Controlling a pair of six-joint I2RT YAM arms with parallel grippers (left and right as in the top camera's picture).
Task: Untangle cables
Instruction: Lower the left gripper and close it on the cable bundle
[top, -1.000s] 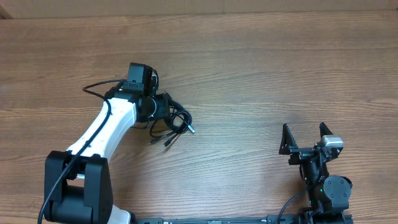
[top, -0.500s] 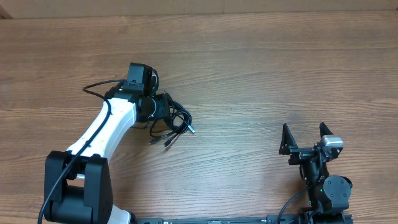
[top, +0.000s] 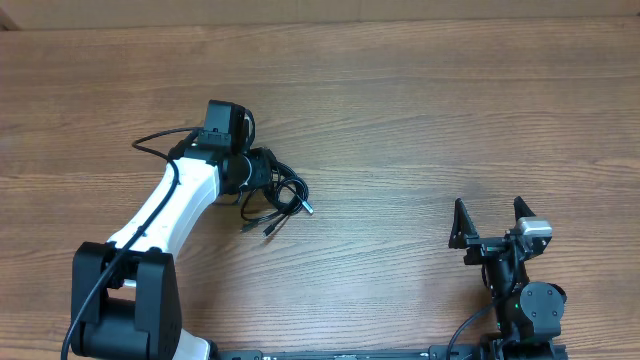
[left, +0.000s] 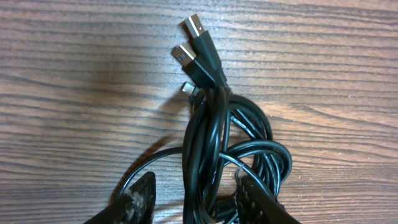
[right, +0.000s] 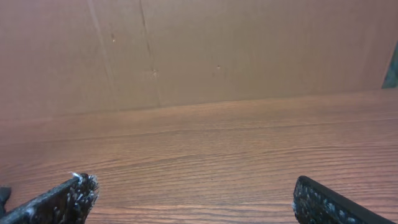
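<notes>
The cables (top: 287, 200) lie bunched in black loops left of the table's middle, with plug ends pointing toward the front. In the left wrist view the cables (left: 208, 137) form a knot of loops, and two silvery plugs (left: 194, 26) stick out at the top. My left gripper (top: 262, 178) is down on the bundle. Seen from the left wrist camera, my left gripper (left: 198, 196) straddles a few upright strands, open, with a gap on the left and the right finger (left: 252, 199) close against the loops. My right gripper (top: 489, 212) stands open, far from the cables, with nothing in it.
A thicker black wire (top: 150, 140) of the left arm loops out to the left of its wrist. The right wrist camera sees bare wooden table (right: 205, 149) and a brown wall (right: 199, 50) beyond it.
</notes>
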